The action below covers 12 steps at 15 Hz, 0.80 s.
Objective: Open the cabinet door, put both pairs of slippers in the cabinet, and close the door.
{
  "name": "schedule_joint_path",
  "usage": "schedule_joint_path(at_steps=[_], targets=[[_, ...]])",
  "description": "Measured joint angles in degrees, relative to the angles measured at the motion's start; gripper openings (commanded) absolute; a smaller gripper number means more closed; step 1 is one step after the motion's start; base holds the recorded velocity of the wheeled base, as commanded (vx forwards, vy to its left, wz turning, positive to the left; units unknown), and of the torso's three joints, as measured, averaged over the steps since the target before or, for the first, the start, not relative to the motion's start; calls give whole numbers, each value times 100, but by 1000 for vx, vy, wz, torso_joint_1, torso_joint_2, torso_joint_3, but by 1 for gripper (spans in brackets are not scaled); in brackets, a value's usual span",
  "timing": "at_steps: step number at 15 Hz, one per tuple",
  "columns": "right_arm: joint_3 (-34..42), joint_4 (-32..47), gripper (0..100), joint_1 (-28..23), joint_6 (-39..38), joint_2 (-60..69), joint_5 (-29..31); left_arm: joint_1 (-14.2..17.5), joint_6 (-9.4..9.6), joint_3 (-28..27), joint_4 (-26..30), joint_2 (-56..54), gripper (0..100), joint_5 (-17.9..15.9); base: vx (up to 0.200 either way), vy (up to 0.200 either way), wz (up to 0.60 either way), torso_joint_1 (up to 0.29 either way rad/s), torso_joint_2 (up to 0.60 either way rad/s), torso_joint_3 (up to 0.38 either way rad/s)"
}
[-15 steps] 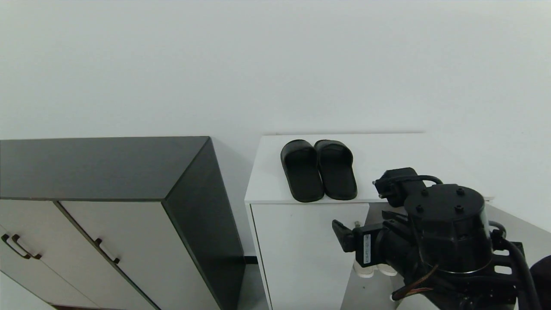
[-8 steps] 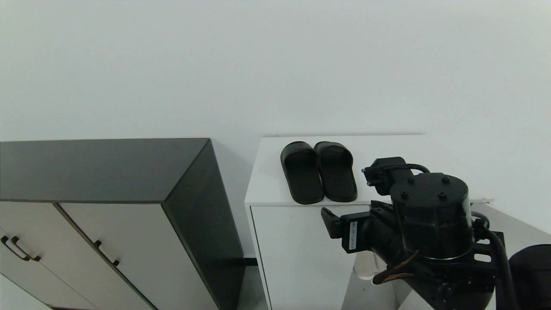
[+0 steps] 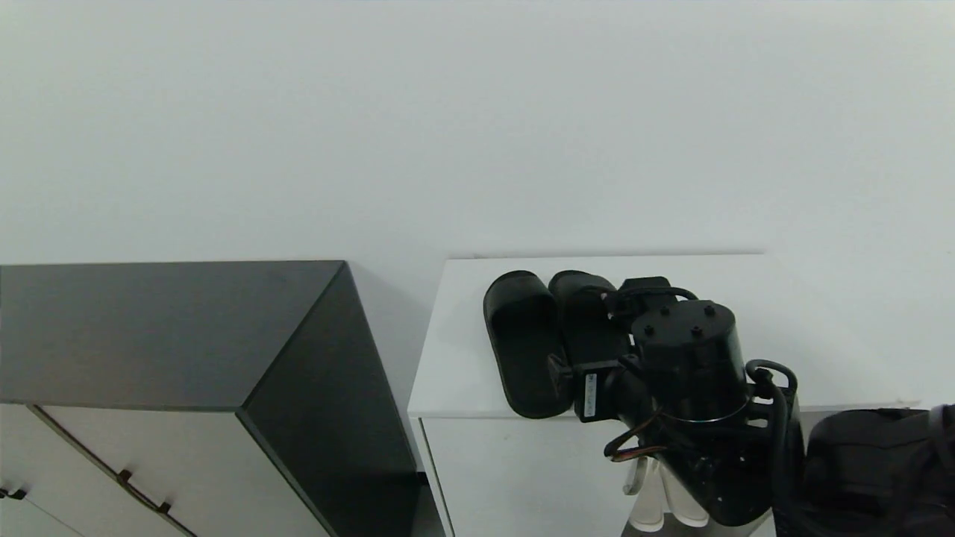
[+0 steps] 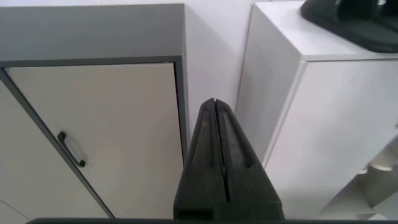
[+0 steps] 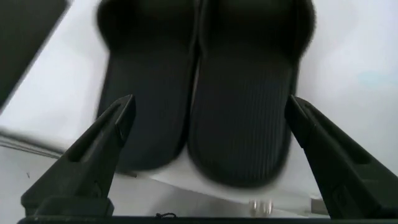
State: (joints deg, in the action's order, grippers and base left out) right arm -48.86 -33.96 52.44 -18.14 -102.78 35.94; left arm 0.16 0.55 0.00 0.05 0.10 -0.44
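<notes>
Lining up on the black slippers
Right claw hangs wide open and empty just short of the slippers, which sit on the cabinet top at our 1 o'clock. Left claw is closed, empty. If we pinch off-centre, one slipper could slide off the edge.

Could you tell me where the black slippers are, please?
Head view, right of centre: the black slippers sit side by side atop the white cabinet, just ahead of the open right gripper.
</notes>
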Motion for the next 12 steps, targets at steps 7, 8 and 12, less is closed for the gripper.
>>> schedule_joint_path(at_steps=[7,8,12], targets=[[-959,-5,100,-184,363,-697,-101,-2,-4,0,-5,0,0,9,0,0,0,0,0,0],[-1053,-2,100,-252,394,-786,-127,0,-1,0,-5,0,0,9,0,0,0,0,0,0],[-1341,-200,100,-496,506,-1133,-455,2,-11,0,-5,0,0,11,0,0,0,0,0,0]])
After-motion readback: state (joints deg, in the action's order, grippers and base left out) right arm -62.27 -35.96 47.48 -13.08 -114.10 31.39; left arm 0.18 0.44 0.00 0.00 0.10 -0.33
